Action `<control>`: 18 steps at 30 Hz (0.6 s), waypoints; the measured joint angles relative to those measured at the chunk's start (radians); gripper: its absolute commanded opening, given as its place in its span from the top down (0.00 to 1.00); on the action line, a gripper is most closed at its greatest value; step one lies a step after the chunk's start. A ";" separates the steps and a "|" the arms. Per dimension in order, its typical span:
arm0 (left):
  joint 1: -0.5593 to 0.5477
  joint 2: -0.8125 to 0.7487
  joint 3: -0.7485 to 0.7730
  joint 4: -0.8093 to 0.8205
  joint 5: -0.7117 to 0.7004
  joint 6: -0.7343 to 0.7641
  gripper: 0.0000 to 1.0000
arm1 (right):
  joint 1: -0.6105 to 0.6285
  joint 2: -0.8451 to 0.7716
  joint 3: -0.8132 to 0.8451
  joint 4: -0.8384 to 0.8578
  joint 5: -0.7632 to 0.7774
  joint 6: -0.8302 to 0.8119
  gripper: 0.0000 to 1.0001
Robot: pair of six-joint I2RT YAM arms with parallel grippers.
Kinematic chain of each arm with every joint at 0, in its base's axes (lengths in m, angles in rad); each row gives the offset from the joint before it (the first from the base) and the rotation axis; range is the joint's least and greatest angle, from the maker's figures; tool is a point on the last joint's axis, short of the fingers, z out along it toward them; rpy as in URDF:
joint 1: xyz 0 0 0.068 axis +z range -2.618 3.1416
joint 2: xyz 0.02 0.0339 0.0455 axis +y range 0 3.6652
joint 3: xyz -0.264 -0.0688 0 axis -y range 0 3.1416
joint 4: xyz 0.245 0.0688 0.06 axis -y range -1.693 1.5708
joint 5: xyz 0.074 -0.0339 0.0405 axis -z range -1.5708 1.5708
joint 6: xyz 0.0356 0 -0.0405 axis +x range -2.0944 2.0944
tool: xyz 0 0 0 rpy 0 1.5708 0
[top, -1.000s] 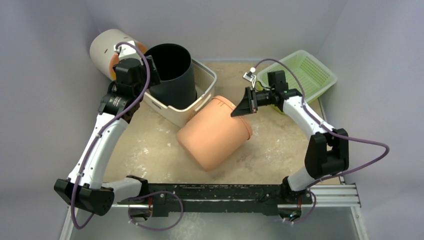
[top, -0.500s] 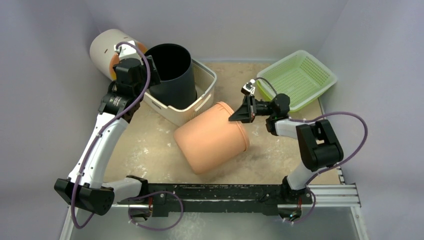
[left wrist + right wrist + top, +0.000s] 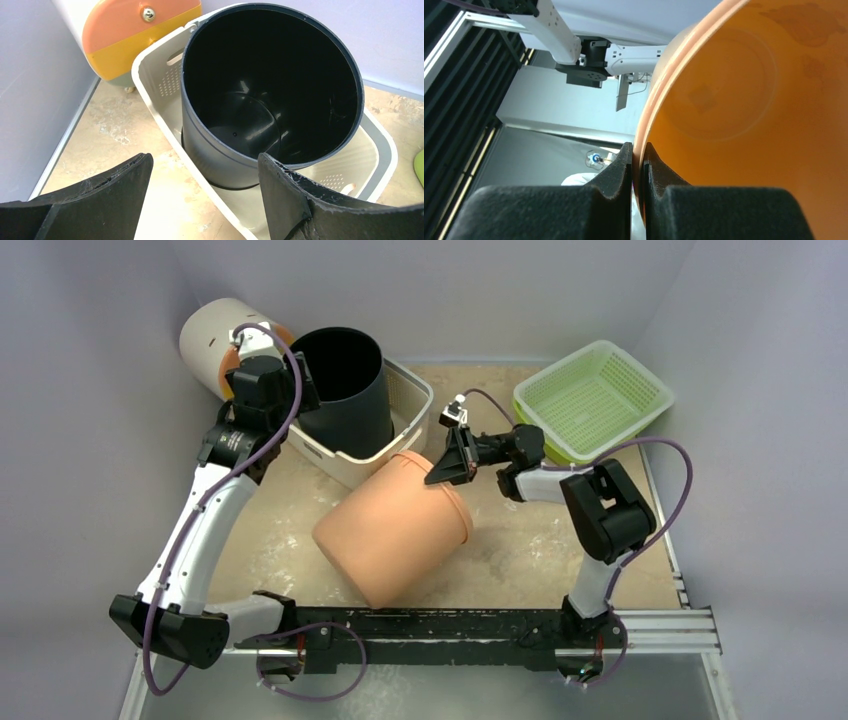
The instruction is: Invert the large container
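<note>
The large container (image 3: 390,535), an orange bucket, is tipped over at the table's middle, its mouth toward the back right and its base toward the front left. My right gripper (image 3: 441,471) is shut on its rim. In the right wrist view one finger sits outside the wall and one inside, with the right gripper (image 3: 638,148) pinching the thin orange edge and the large container's inside (image 3: 749,100) filling the right half. My left gripper (image 3: 303,388) hangs open at the back left; in its own view the left gripper (image 3: 205,162) holds nothing.
A black bucket (image 3: 345,380) (image 3: 270,100) stands upright inside a white basket (image 3: 405,440) (image 3: 155,90) just behind the orange one. A green basket (image 3: 590,400) sits at the back right. A white and orange cylinder (image 3: 215,335) (image 3: 135,35) lies in the back left corner.
My right gripper closed on the orange rim and moved left, and the bucket shifted left and toward the front with it. The left arm stayed still.
</note>
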 measured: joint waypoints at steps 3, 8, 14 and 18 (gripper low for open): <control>0.000 0.000 0.003 -0.004 -0.006 0.000 0.23 | 0.027 0.008 0.020 0.015 0.019 0.010 0.97; 0.000 0.000 0.021 -0.017 -0.014 0.000 0.23 | 0.037 0.061 -0.017 0.030 0.043 0.015 0.93; 0.000 -0.002 0.037 -0.036 -0.028 0.002 0.23 | -0.004 0.073 -0.042 0.062 0.068 0.023 0.87; 0.000 -0.003 0.045 -0.053 -0.036 0.003 0.23 | -0.095 0.074 -0.112 0.071 0.083 0.021 0.86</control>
